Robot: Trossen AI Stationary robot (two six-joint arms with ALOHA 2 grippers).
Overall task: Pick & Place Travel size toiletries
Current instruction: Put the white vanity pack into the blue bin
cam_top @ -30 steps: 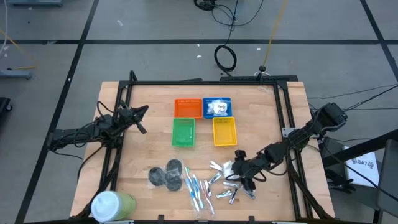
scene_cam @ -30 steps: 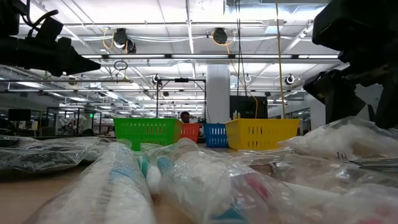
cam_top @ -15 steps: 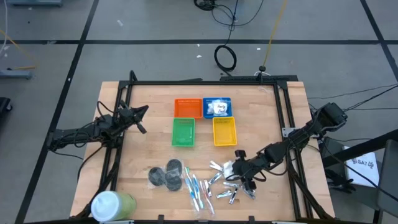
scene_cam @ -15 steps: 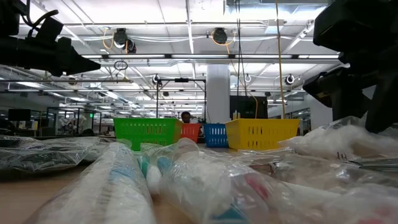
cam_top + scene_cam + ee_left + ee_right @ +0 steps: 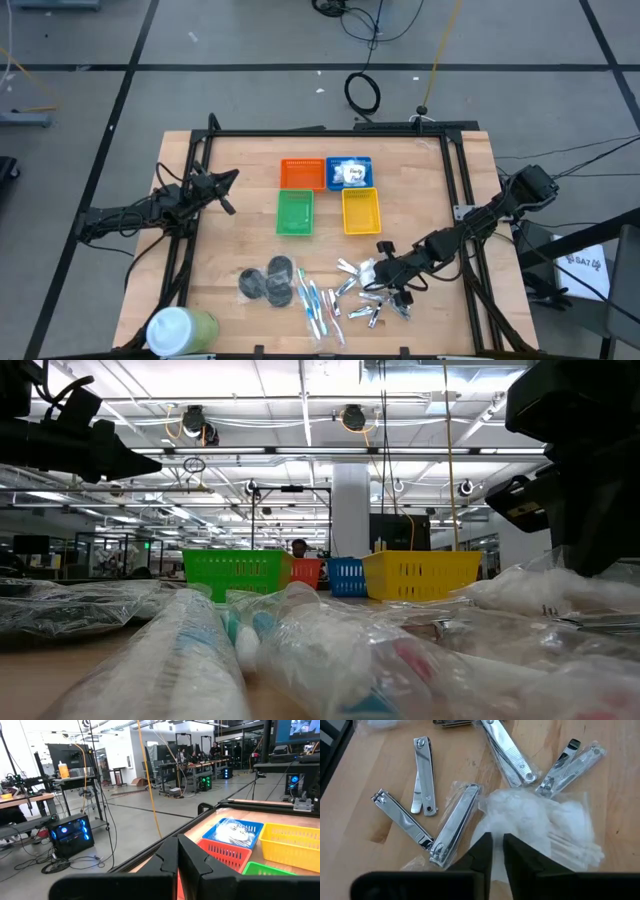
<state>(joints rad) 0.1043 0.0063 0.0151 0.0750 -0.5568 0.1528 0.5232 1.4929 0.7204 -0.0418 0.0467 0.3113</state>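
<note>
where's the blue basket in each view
high: blue basket at the table's far side, right of the orange basket, a white packet inside.
low: far off at centre, between the red-looking and yellow baskets.
left wrist: beside the yellow basket, packet inside.
right wrist: not in it.
Shared landmark: the yellow basket.
</note>
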